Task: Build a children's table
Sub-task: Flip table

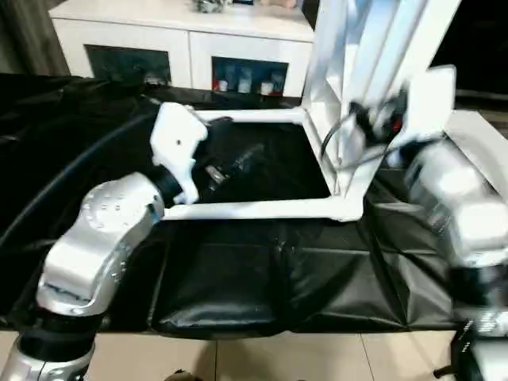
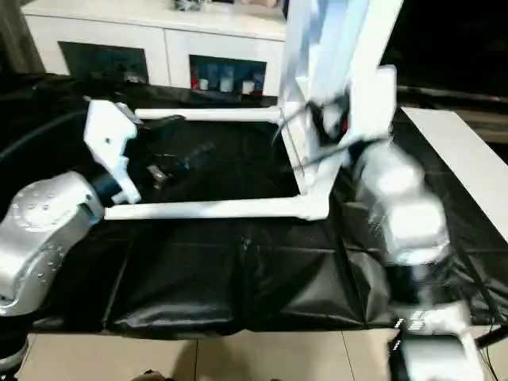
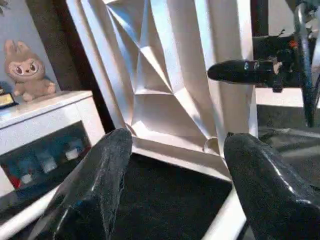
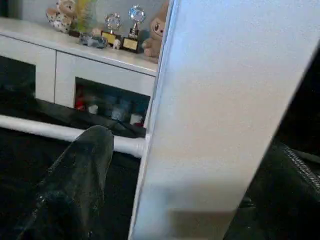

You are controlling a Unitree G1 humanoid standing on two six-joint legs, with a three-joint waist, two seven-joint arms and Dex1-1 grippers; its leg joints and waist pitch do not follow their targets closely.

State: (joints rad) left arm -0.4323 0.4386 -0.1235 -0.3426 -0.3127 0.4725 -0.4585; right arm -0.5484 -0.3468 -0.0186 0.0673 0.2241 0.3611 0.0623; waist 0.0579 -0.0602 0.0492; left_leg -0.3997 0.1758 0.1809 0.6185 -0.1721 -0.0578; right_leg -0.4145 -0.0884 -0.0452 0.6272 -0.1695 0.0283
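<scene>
Left of the tabletop [image 1: 373, 48], between the near leg [image 1: 254, 210] and far leg [image 1: 254, 116] lying flat over the black mat [image 1: 238, 278]: left gripper [image 3: 177, 142], spread wide, empty, probably kept free for another leg. Tabletop propped on edge, ribbed underside facing left, likely to expose its sockets. At its right: right gripper [image 4: 190, 145], wide astride the rim, unclamped, seemingly steadying.

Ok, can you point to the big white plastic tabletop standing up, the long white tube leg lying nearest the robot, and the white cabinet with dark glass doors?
White plastic tabletop [image 3: 165, 90], left wrist view, on its ribbed underside.
Long white tube leg [image 1: 254, 209], left eye view, mid-length.
White cabinet [image 1: 190, 49], left eye view, front panel between its doors.
</scene>
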